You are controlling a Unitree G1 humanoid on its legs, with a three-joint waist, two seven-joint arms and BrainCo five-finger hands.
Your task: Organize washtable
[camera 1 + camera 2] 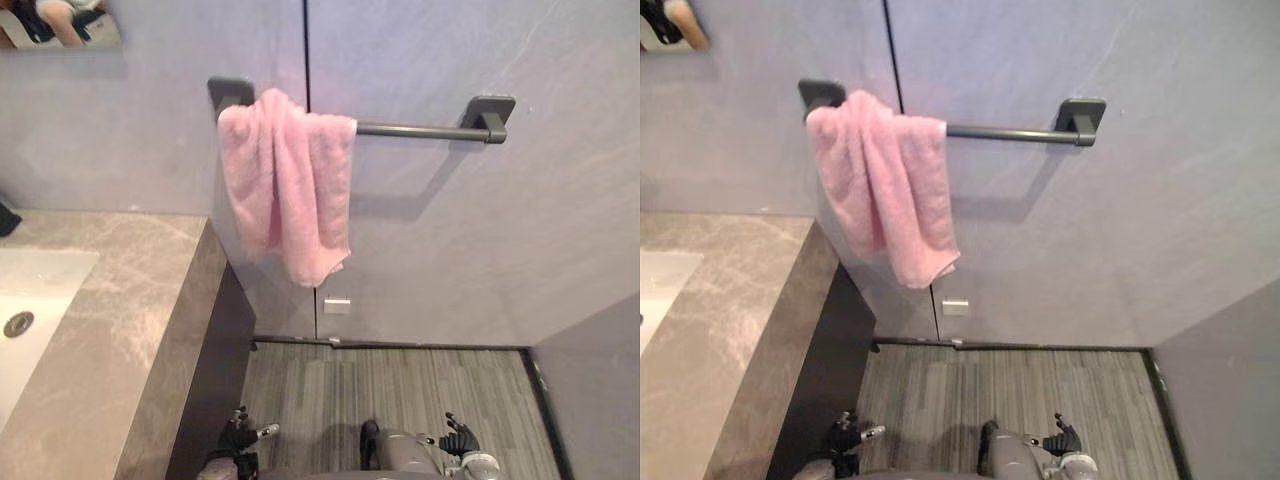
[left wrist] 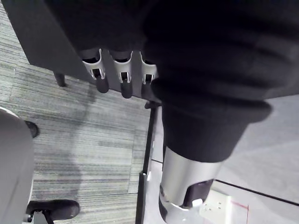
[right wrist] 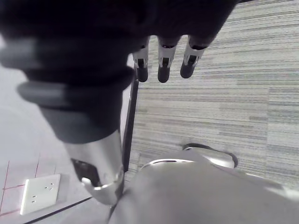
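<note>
Pink terry towel draped over dark grey metal wall bar, high above both hands' fingers. Left hand and right hand hang low, fingers released, apparently empty. Grey marble washtable counter lies to the left of the left fingers.

A pink towel hangs bunched over the left end of a dark wall-mounted towel bar; the bar's right end is bare. At lower left, the grey marble washtable carries a white sink with a round drain. A white socket sits on the wall below the towel. The left hand and right hand hang low over the striped floor, well apart.
</note>
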